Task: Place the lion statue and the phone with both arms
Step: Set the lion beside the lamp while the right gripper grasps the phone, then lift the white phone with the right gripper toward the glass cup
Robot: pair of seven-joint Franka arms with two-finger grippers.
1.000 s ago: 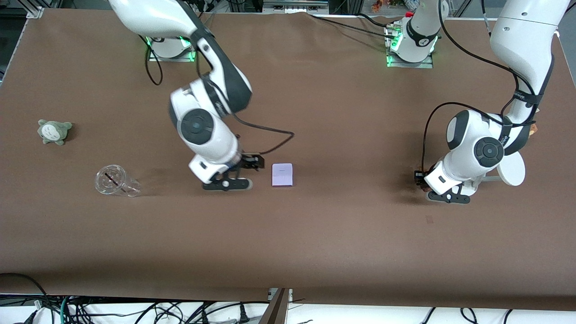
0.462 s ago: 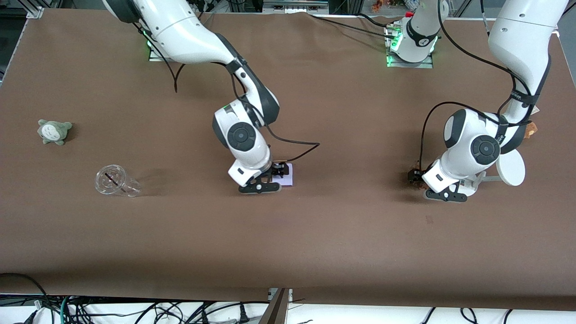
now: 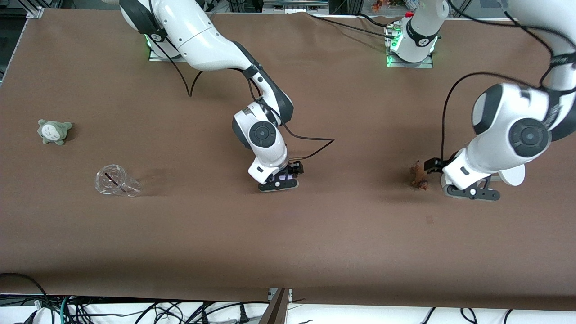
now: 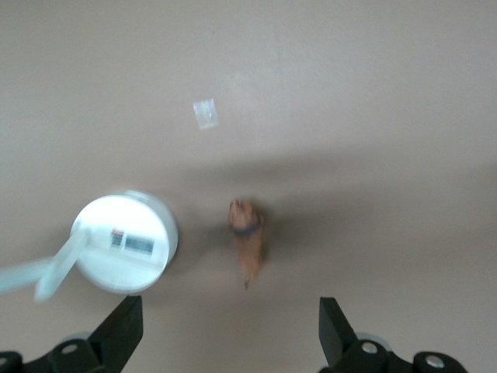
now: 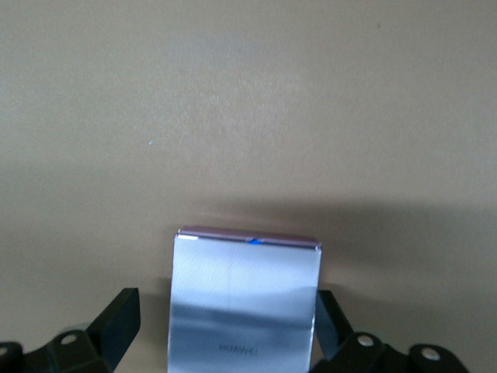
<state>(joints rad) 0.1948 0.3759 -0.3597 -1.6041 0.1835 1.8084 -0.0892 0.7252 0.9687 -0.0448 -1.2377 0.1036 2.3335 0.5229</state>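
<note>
Right wrist view is showing you the right gripper (image 5: 225, 330) open wide around the phone (image 5: 245, 299) — the left gripper (image 4: 229, 330) is hanging open over the lion statue (image 4: 248, 247), holding nothing.

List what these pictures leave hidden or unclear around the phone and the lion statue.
- Phone: the front view shows only slivers under the right gripper; the right wrist view cuts off its near end.
- Whether the right gripper's fingers touch the phone: not clear in either view.
- Lion statue: too small in the front view and blurred in the left wrist view for detail.
- Left gripper: all but the fingertips cut off by the left wrist view's edge.
</note>
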